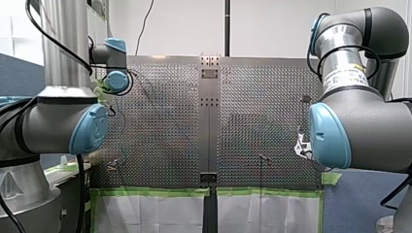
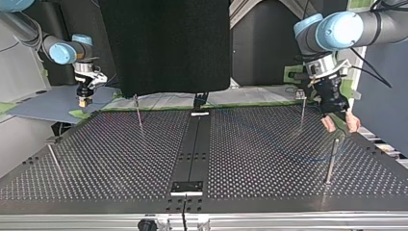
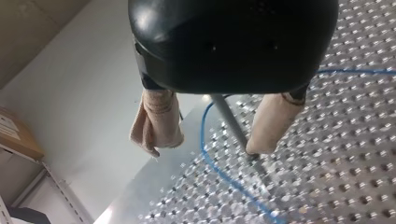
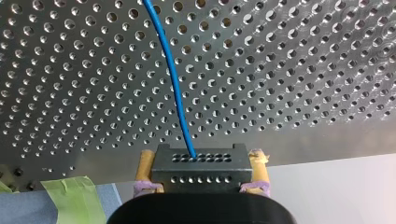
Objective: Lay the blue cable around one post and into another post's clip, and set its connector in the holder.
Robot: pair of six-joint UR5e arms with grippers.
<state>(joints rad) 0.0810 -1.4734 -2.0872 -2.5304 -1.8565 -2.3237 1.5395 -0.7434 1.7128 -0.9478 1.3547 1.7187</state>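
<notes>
Connector (image 4: 201, 169) clamped in my right gripper (image 4: 201, 156), blue cable (image 4: 172, 79) running out.
My left gripper (image 3: 203, 149) points down, spread wide and empty, a post (image 3: 229, 122) between its fingers (image 3: 159, 123).

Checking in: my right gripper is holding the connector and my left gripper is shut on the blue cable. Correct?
Not quite. My left gripper is open, not shut on the blue cable: the left wrist view shows its beige pads apart, the cable lying on the perforated table beyond them. My right gripper does hold the connector.
</notes>
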